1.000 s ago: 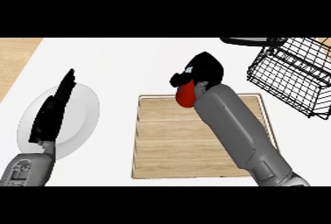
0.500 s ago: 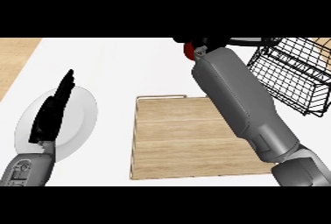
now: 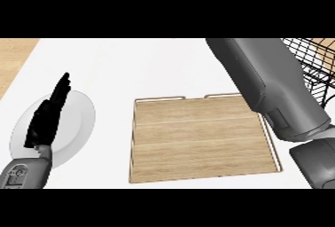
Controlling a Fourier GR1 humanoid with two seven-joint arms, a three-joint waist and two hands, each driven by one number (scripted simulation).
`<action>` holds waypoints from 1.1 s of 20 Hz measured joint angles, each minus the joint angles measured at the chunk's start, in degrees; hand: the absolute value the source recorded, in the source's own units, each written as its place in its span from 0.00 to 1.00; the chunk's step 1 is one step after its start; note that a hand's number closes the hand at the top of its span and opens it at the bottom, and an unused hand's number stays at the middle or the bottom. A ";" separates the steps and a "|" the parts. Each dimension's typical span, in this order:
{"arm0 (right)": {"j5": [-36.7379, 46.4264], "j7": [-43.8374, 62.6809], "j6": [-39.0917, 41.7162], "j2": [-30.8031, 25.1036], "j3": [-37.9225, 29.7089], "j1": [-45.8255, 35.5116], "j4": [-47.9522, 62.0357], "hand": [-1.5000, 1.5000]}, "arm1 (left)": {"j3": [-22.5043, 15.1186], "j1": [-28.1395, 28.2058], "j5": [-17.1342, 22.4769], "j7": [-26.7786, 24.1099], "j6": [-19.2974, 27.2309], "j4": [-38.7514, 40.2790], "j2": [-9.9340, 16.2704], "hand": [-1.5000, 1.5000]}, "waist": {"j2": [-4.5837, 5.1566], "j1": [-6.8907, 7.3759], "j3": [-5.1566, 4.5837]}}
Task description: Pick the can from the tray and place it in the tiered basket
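L hand is held flat w/ fingers straight, nothing gripped, over the white plate at the view's left. R forearm is stretched past the top edge; R hand is not seen, nor the can. Wooden tray lies bare, just beside the plate. Wire basket is seen at the right.

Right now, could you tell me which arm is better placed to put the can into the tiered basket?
The right. Its forearm reaches up past the tray beside the tiered basket, hand and can out of view. The left hand rests open over the plate, on the far side.
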 measured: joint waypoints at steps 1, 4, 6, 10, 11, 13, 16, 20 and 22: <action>-0.65 -0.75 -0.01 -0.95 -1.09 -0.49 0.50 1.00 | -0.01 -0.10 0.01 0.48 -0.09 -0.39 -0.01 0.50 | -0.01 -0.07 -0.01; -2.14 -2.98 -0.96 -2.49 -3.87 -1.06 1.83 1.00 | -0.03 -0.48 -0.33 0.57 0.06 -0.06 -0.36 0.50 | 0.07 -0.19 0.02; -2.48 -4.66 -0.12 -3.96 -4.71 -1.60 3.47 1.00 | 0.71 -0.74 0.01 0.14 -0.41 0.47 0.13 0.50 | 0.11 -0.27 0.03; -1.72 -6.52 0.84 -6.11 -5.11 -1.49 6.74 1.00 | 0.98 -0.27 -0.21 -0.74 -0.31 0.31 -0.08 0.50 | 0.14 -0.28 0.02; -1.25 -6.86 1.25 -6.75 -4.90 -1.30 7.52 1.00 | 0.98 -0.35 -0.31 -0.45 -0.41 0.25 0.01 0.50 | 0.14 -0.32 0.03; 0.13 -7.16 1.99 -8.44 -4.25 -0.93 9.55 1.00 | 0.78 0.40 -0.33 -0.35 -0.55 -0.52 -0.16 0.50 | 0.18 -0.15 0.04; 2.54 -7.33 4.38 -10.79 -2.69 -0.82 12.66 1.00 | 0.97 -0.32 -0.38 0.08 -0.62 -0.30 -0.11 0.50 | 0.24 -0.23 0.03; 4.60 -7.80 6.98 -14.13 -1.59 -0.21 15.18 1.00 | 1.50 -0.03 -0.31 -0.53 -0.83 -0.06 0.08 0.50 | 0.17 -0.37 0.03; 5.14 -8.60 7.18 -15.25 -1.43 1.05 15.71 1.00 | 1.46 0.67 -0.26 -0.23 -1.05 -0.92 0.00 0.50 | 0.14 -0.36 0.05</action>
